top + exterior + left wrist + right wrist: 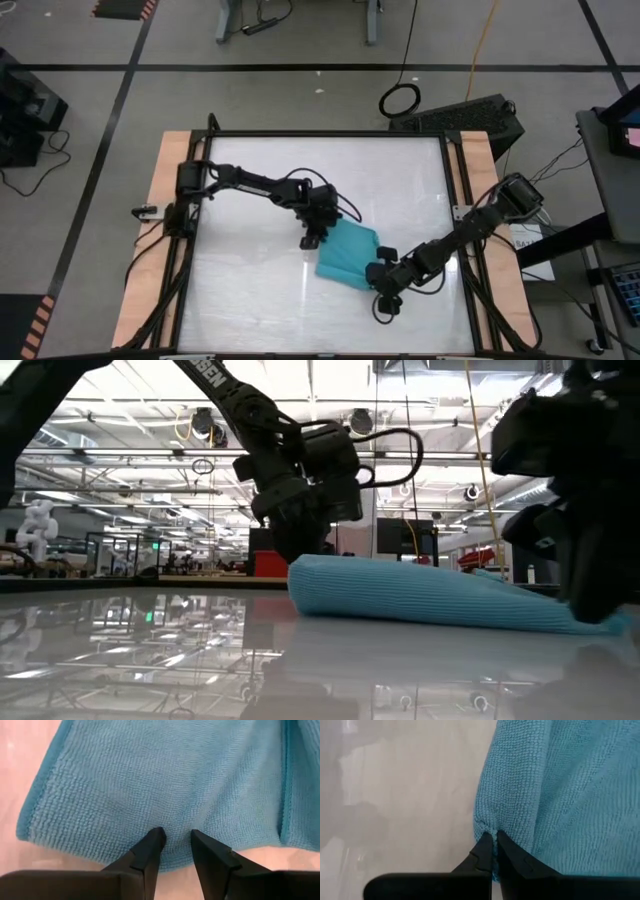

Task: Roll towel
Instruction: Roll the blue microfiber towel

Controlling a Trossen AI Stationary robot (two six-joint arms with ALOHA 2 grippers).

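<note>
The turquoise towel lies bunched and folded on the white tabletop, right of the middle. It also shows in the low view, with a thick rounded end at the left. My left gripper is at the towel's left edge, shut on it, and its wrist view shows it as well. My right gripper is at the towel's near right corner, shut on it, and its wrist view shows it as well. My left gripper pinches the towel's rounded, folded edge between its two fingers, which stay a little apart with cloth in the gap. The fingers come from above, pointing down. The towel lies on the table, slack. My right gripper pinches a thin bit of cloth at the end of the towel's rounded fold between its nearly closed fingertips. The fingers come from above, pointing down. How many layers it holds cannot be told. The towel rests on the table.
Wooden strips and black rails run along the table's left and right sides. Bare tabletop lies to the left of the towel and toward the near edge. The two arms reach in from the left and the right.
</note>
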